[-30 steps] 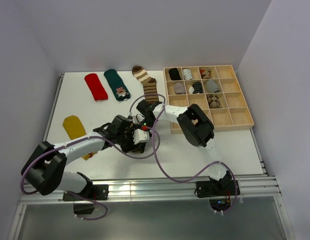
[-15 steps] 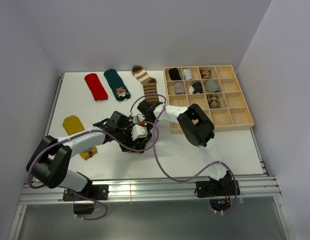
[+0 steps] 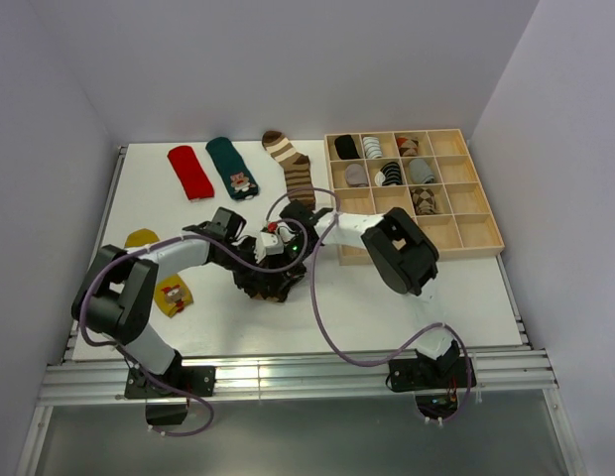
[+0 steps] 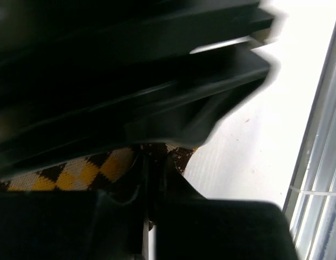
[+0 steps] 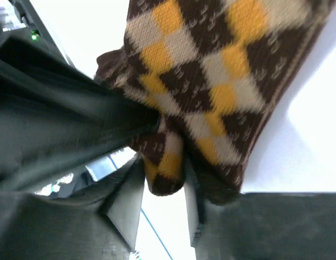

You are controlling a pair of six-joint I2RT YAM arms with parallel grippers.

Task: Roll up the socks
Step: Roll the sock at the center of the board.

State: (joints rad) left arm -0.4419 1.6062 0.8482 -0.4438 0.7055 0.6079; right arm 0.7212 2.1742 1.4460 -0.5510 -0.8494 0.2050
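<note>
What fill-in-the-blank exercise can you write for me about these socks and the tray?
1. In the top view, the red sock lies to the ___ of the teal sock.
2. The flat sock beside the wooden tray has brown and cream ___.
3. A fold of the argyle sock sits ___ the fingers of the right claw.
Missing words: left; stripes; between.

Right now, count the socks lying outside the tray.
5: red, teal and striped along the far edge; yellow near left, partly covered; argyle mid-table. More may be hidden.

Bright, even overhead light — left wrist view dark, motion-blurred.
</note>
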